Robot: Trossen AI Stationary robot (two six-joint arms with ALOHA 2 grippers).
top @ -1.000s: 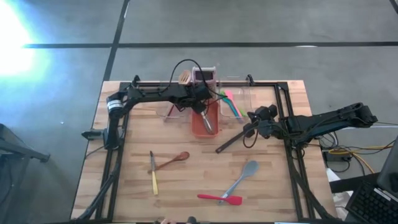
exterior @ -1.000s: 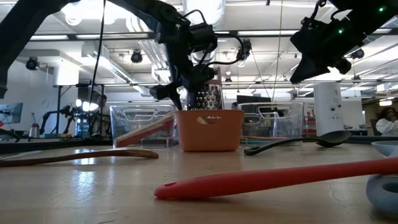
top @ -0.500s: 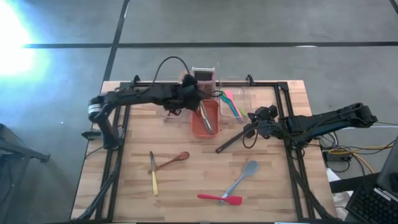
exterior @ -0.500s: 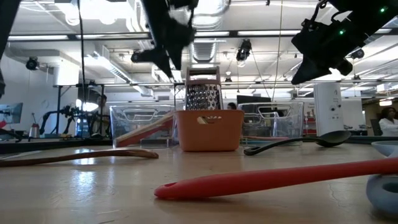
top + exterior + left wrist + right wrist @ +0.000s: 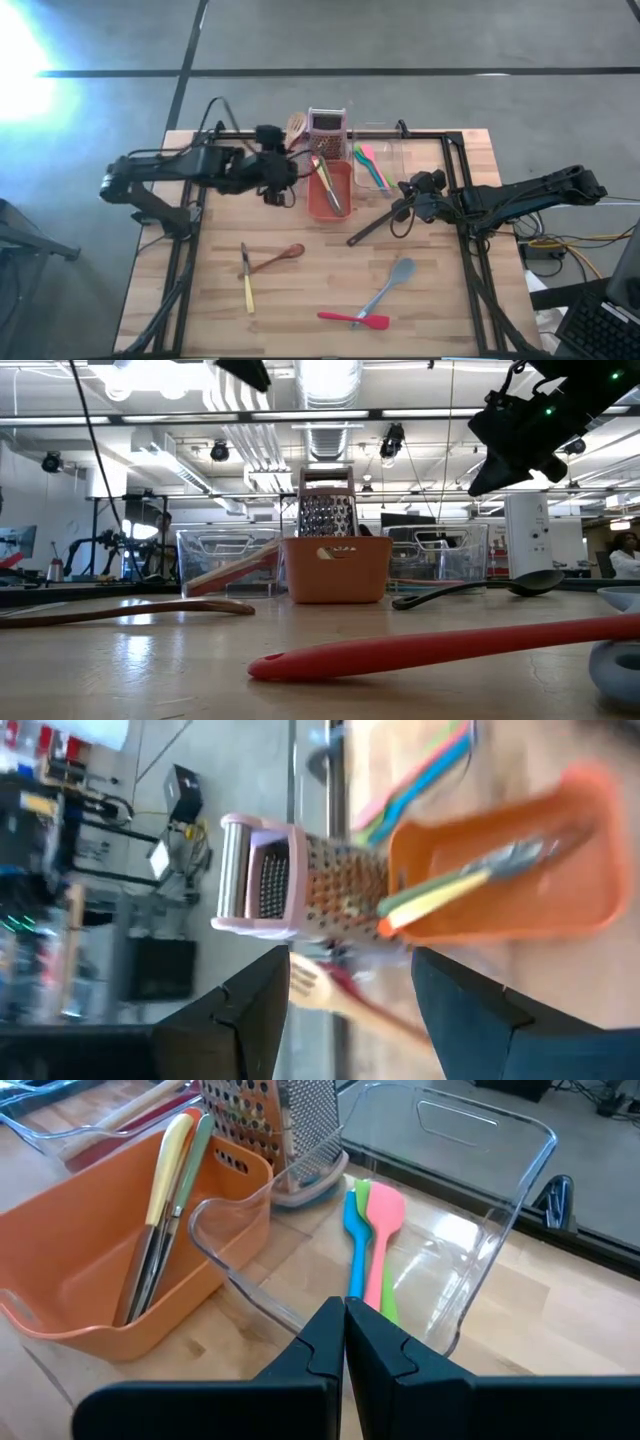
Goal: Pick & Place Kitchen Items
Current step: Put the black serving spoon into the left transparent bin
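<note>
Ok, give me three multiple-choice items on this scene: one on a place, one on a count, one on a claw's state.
1. Where does the red spatula lie?
A. in the orange tub
B. on the table's near edge
C. in a clear tub

2. How many slim utensils lie in the clear tub at the right?
A. one
B. three
C. six

3. How is the right claw?
A. shut, empty
B. wide open
C. shut on a spoon

Answers: 1 B, it lies on bare wood in the high view. 2 B, blue, pink and green. 3 A, its fingers meet with nothing between them.
</note>
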